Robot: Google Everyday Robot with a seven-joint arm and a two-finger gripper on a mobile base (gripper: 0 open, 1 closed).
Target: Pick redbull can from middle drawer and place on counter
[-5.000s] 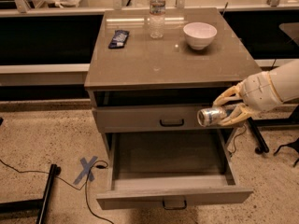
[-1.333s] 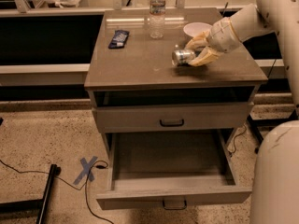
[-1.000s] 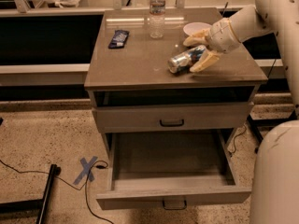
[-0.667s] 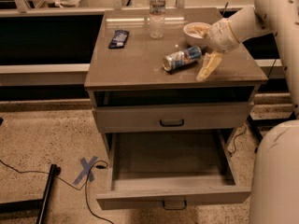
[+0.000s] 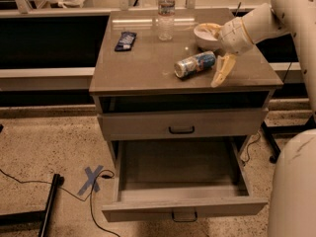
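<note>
Counter: smooth, glossy grey-brown top, reflecting light. Redbull can: shiny metal, printed body; middle drawer: matt grey wood-look front. Gripper, over the counter's right side beside the can: smooth matt cream fingers, spread.

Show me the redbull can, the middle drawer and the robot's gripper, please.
redbull can [image 5: 195, 64]: camera view, middle of its side, lying on the counter [image 5: 143, 63].
middle drawer [image 5: 180, 168]: camera view, its bare floor; drawer stands open.
gripper [image 5: 216, 49]: camera view, between its open fingers, by the can's right end.
</note>
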